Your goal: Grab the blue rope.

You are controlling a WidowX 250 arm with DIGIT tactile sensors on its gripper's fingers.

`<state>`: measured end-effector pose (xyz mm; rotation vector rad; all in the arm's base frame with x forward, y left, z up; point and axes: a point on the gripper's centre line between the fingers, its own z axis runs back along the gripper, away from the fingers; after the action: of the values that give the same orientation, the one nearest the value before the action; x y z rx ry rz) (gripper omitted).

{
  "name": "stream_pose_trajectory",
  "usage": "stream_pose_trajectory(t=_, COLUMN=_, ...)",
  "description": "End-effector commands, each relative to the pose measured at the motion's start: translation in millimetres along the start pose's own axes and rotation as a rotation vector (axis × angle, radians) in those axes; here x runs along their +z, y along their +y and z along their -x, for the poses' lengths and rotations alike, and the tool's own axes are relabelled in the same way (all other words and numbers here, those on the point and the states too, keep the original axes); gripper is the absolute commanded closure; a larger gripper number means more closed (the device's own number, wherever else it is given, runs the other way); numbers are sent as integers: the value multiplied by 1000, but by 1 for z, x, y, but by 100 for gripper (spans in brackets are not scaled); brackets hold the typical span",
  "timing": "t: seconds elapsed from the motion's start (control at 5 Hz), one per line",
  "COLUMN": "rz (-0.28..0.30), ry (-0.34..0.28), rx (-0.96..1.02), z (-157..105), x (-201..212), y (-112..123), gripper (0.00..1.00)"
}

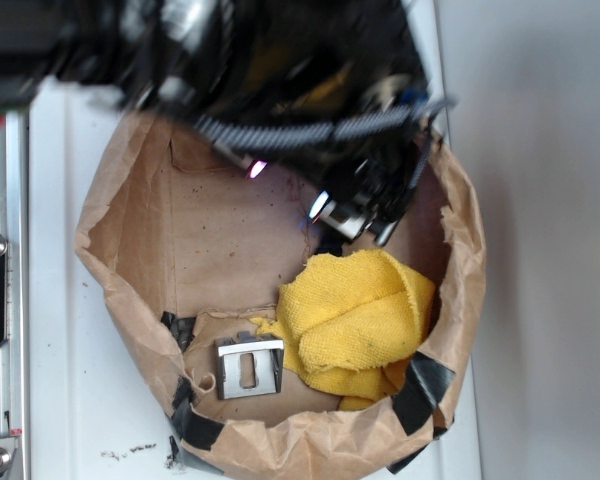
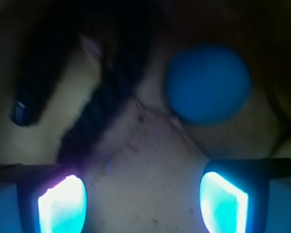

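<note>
Hovering low inside the crumpled brown paper bag (image 1: pixel 130 210) with its rolled-down rim, the black robot gripper (image 1: pixel 365 215) hangs near the bag's far right wall, just beyond the rumpled yellow terry cloth (image 1: pixel 355 320) that fills the near right part of the bag floor. The wrist view shows its two glowing fingertips (image 2: pixel 63 204) set wide apart with only bare brown paper between them, so nothing is clamped yet. The short, thick, twisted dark navy rope (image 2: pixel 99 109) lies ahead of the fingers and off to the left in that view, running diagonally, with one glossy blue sealed end (image 2: pixel 19 112) visible at its far left; from the exterior view the rope is hidden under the arm. A round teal-blue ball (image 2: pixel 206 85) sits apart from the rope, on the right side of the wrist view. A small bent metal bracket (image 1: pixel 248 365) rests near the bag's near wall, beside the cloth and well clear of the gripper. By my reading the approach is mostly made but the grab is not: the open fingers are not yet straddling the rope, so they would need to shift toward it, drop around its twisted middle and close, keeping away from the ball.
</note>
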<state>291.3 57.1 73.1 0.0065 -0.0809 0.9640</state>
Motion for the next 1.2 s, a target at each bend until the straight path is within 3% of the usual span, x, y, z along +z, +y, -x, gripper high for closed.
stream_pose_trajectory(t=0.0, rz=51, ry=-58, rx=5, z=-8, x=19, y=-3, gripper=0)
stream_pose_trajectory(t=0.2, rz=51, ry=-58, rx=5, z=-8, x=19, y=-3, gripper=0)
stream_pose_trajectory(t=0.4, rz=130, ry=-35, rx=106, z=-10, x=23, y=2, gripper=0)
stream_pose_trajectory(t=0.8, rz=242, ry=-101, rx=134, z=-9, x=12, y=-25, gripper=0)
stream_pose_trajectory(t=1.0, rz=230, ry=-109, rx=118, z=-10, x=7, y=-27, gripper=0)
